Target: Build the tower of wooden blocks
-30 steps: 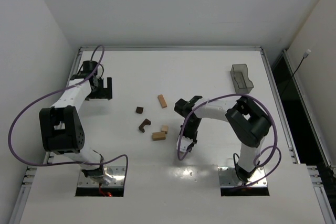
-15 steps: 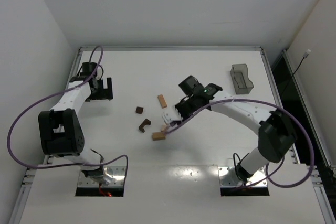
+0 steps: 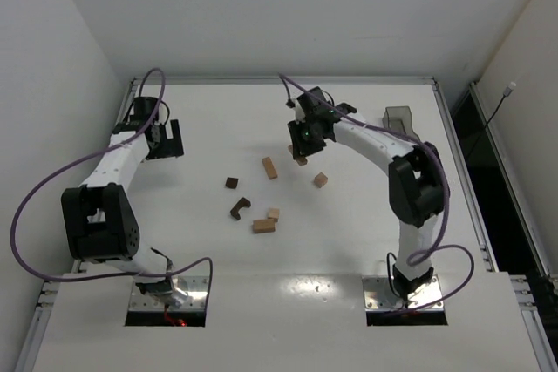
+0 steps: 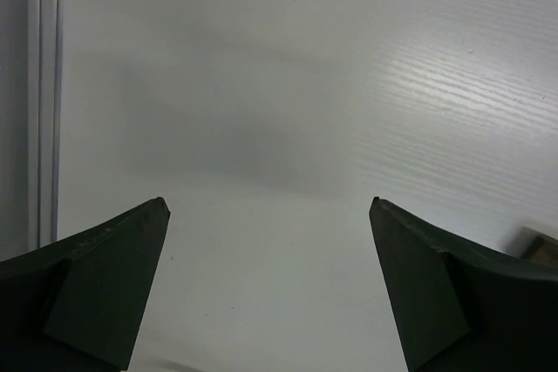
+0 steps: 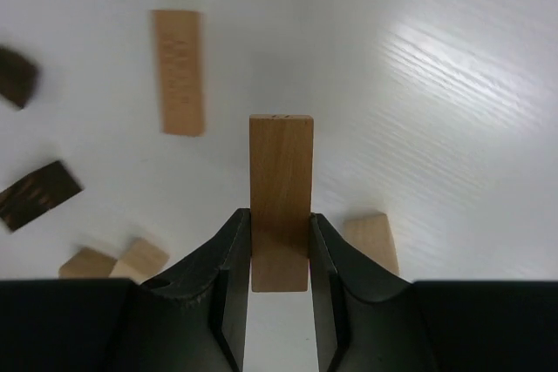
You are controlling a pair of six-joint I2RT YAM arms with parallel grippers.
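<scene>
Left arm (image 3: 120, 159) outstretched, left jaws spread wide, right arm (image 3: 366, 139) stretched forward, right jaws clamped

Scattered blocks (image 3: 262, 226), tan bar (image 5: 280, 189) between fingers (image 5: 228, 263)

A white table (image 3: 261, 111) with faint wood grain has a thin metal rail (image 3: 279, 80) along its far edge. A dark translucent plastic bin (image 3: 401, 128) sits near the far right corner. Plain white walls (image 3: 261, 15) surround it. A small white plug (image 3: 510, 87) with a black cable is on the right wall.

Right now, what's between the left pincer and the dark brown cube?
Nothing. The top view shows only bare table between the left pincer and the dark brown cube.
</scene>
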